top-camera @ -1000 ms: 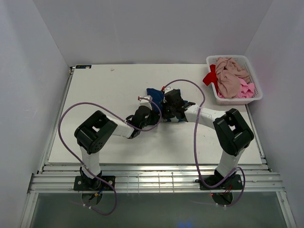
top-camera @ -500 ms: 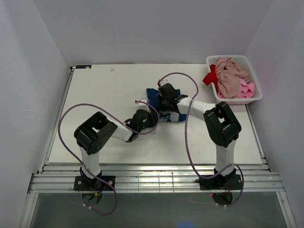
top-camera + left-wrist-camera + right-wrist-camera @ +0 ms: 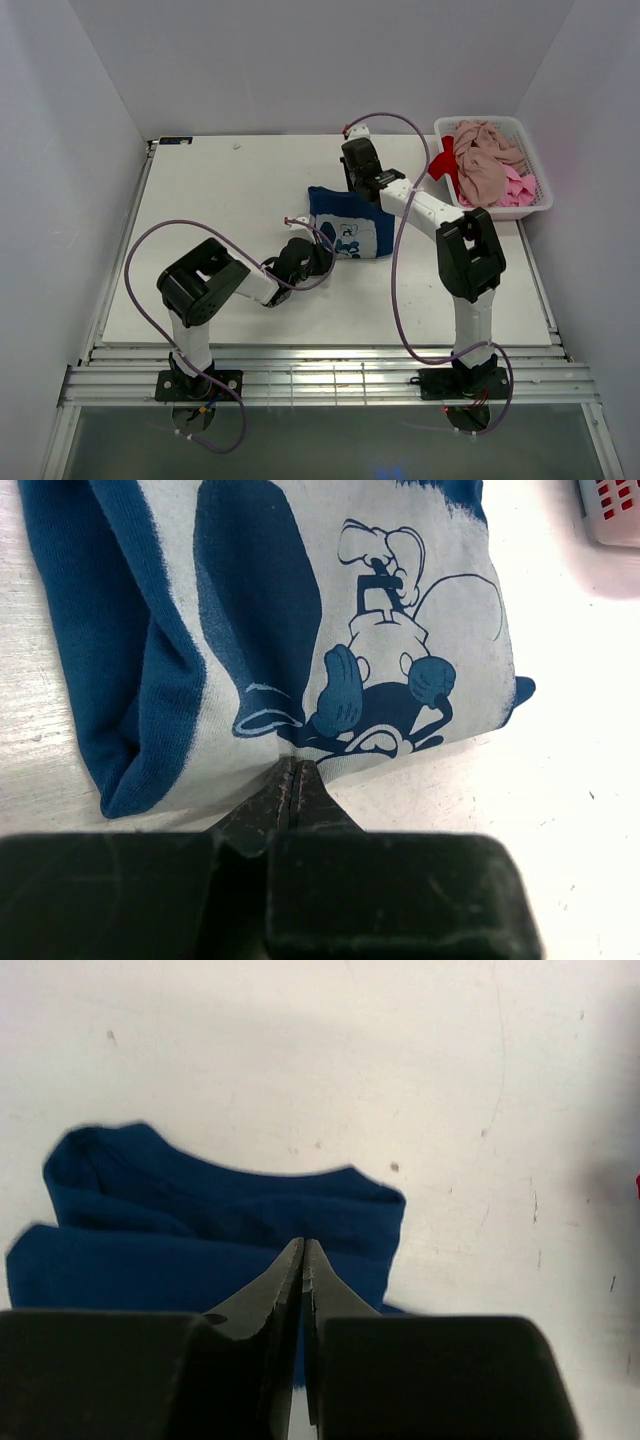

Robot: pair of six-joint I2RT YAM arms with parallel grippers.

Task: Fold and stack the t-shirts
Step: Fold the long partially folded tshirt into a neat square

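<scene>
- A white table point(image 3: 220, 220) is closed in on three sides by plain pale walls point(image 3: 300, 60); small dark specks and scuffs are seen on it in the wrist views.
- A navy tee point(image 3: 352, 225) is laid near the table's middle, partly folded, with its white print facing up.
- The left gripper point(image 3: 297, 770) is closed, its tips set at the tee's near hem; whether cloth is pinched cannot be told.
- The right gripper point(image 3: 302, 1248) is closed too, held over the tee's far edge; a hold on cloth cannot be confirmed.
- A white basket point(image 3: 497, 212) is placed at the far right corner, filled with a beige tee point(image 3: 480, 165) and a pink tee point(image 3: 520, 188), a red tee point(image 3: 442, 162) draped over its left rim.
- Purple cables point(image 3: 140, 270) are looped from both arms.
</scene>
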